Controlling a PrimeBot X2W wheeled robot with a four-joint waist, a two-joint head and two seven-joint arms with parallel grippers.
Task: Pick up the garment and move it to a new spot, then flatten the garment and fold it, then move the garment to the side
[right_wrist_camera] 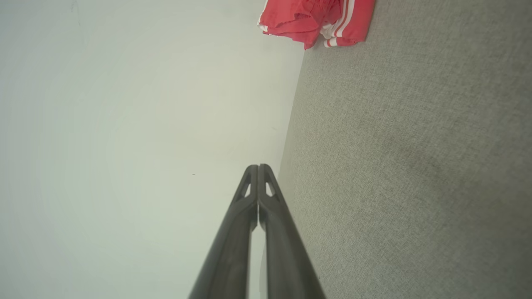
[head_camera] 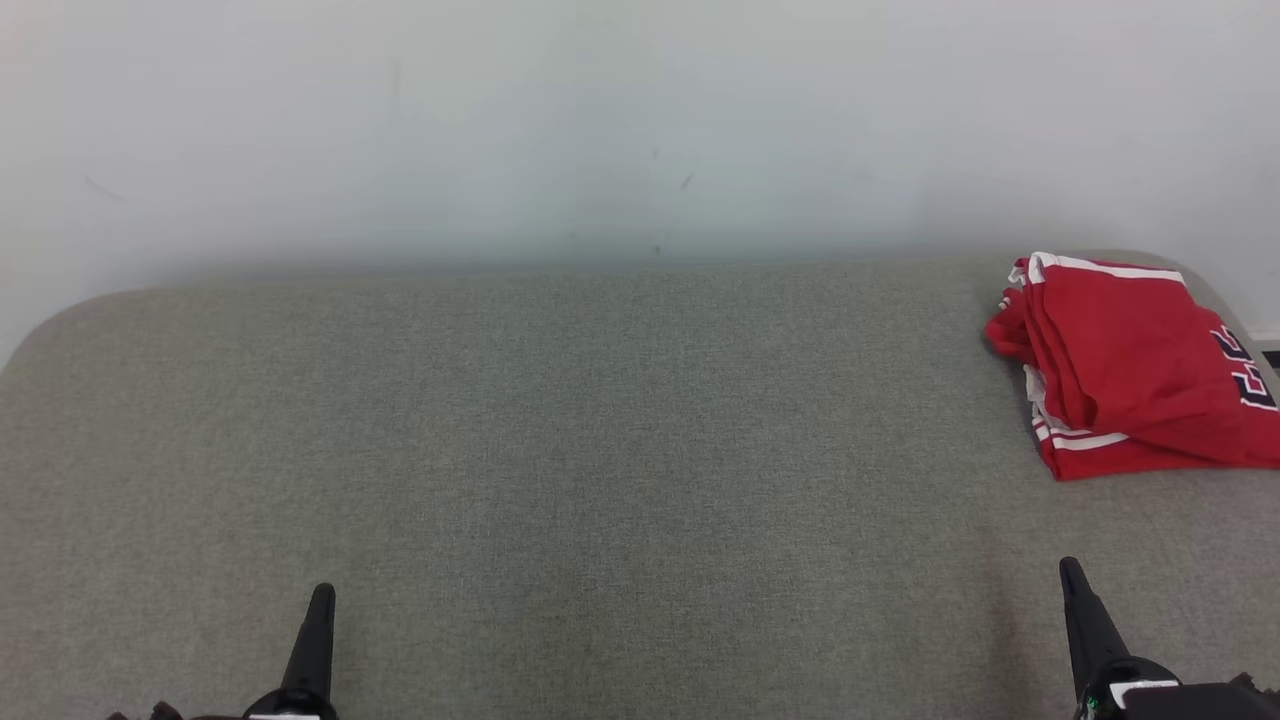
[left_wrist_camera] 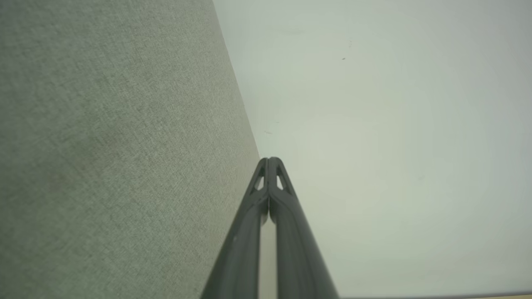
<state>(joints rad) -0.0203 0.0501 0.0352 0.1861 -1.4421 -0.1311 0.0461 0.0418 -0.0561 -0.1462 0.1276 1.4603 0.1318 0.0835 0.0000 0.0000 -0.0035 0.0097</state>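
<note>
Red garment [head_camera: 1130,370], perhaps a jersey, far right on grey surface [head_camera: 600,450]; left hand [head_camera: 322,592], right hand [head_camera: 1070,568] both closed, empty

Light falling soft, even, fairly bright in all views. Wall [head_camera: 640,120] dimming toward its base at head view centre, faint shadow band lying along grey surface [head_camera: 600,450] there. Wrist views looking softer: left gripper [left_wrist_camera: 270,160] blurring toward bottom edge, weave smearing at frame edges. Dark patch shading surface at right of right wrist view.
</note>
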